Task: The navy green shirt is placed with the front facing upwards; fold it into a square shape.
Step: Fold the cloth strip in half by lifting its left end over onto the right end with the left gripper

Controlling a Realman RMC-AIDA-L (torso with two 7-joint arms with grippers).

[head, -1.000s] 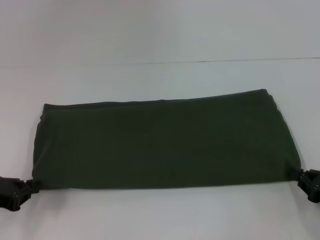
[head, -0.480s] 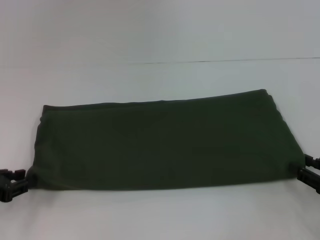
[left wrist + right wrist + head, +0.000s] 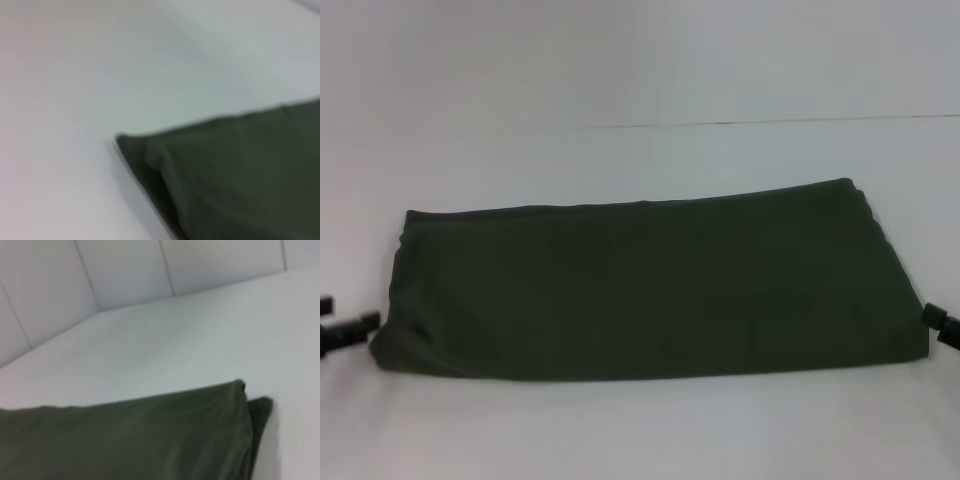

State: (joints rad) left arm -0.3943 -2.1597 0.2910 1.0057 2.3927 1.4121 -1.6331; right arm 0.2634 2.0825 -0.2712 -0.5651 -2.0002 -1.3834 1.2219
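Observation:
The navy green shirt (image 3: 640,290) lies flat on the white table (image 3: 640,430) as a wide folded band, plain green side up, with no print showing. Just off its near left corner is my left gripper (image 3: 342,322), open and apart from the cloth. My right gripper (image 3: 944,325) shows only as a small dark piece at the picture's right edge, beside the near right corner. A folded corner of the shirt (image 3: 240,175) fills the lower right of the left wrist view. In the right wrist view, the shirt (image 3: 130,440) shows a doubled edge.
A thin seam line (image 3: 770,122) crosses the table behind the shirt. In the right wrist view a tiled wall (image 3: 125,270) rises past the table's far edge.
Both grippers held the shirt's near corners a second ago; they have let go and drawn outward to the picture's edges. The shirt's near edge is still rumpled at its left corner.

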